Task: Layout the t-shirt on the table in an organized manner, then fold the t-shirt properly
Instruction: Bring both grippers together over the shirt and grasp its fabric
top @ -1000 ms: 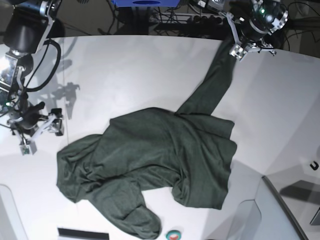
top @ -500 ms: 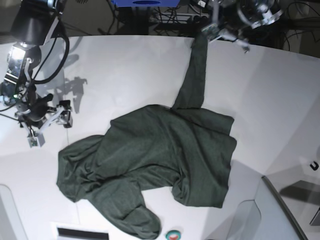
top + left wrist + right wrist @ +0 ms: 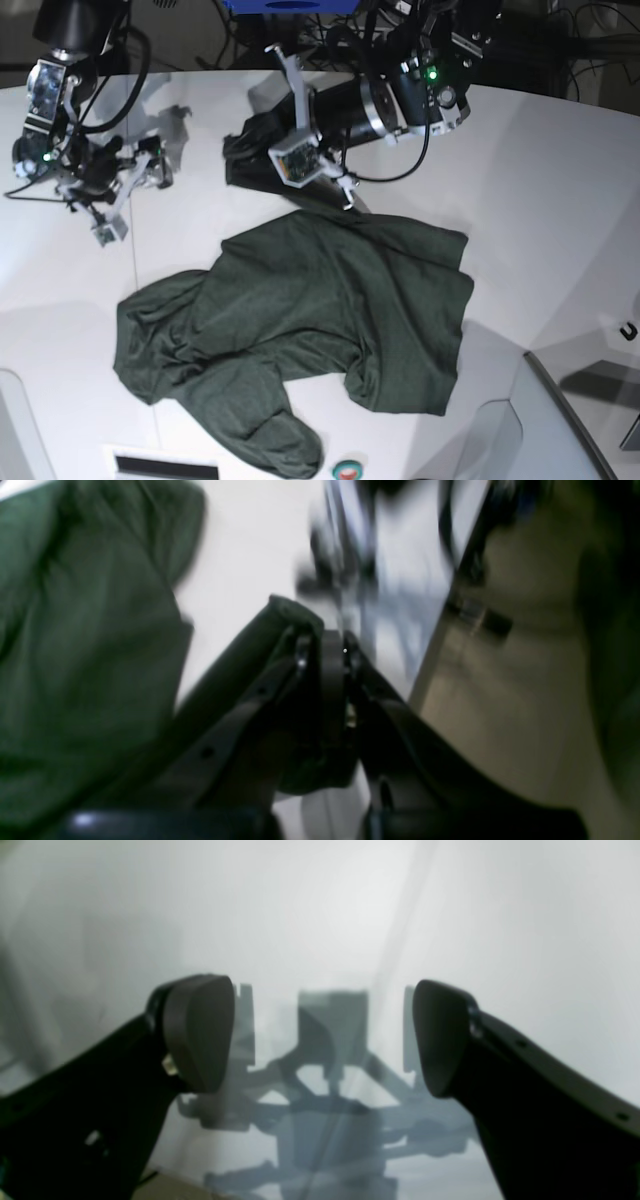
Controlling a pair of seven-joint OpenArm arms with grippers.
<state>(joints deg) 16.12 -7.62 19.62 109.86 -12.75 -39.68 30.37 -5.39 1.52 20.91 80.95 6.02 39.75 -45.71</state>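
Dark green t-shirt (image 3: 340, 310) lies crumpled mid-surface (image 3: 560, 200), one sleeve pinched by the left tool (image 3: 325, 645) up at 12 o'clock; right tool (image 3: 320, 1040) gapes wide, empty, at 10. Layout step; next probably pass that sleeve to the right tool

My left arm raised across far part of bench (image 3: 560, 170), reaching toward my right arm. My left end effector (image 3: 325, 645) at arm's tip, jaws pressed together, pinching fold of t-shirt (image 3: 330, 320). My right arm drops from above, wrist bent, near bench's far edge. My right end effector (image 3: 322, 1035) spread wide, nothing between pads (image 3: 200, 1032), hovering just above bare bench.
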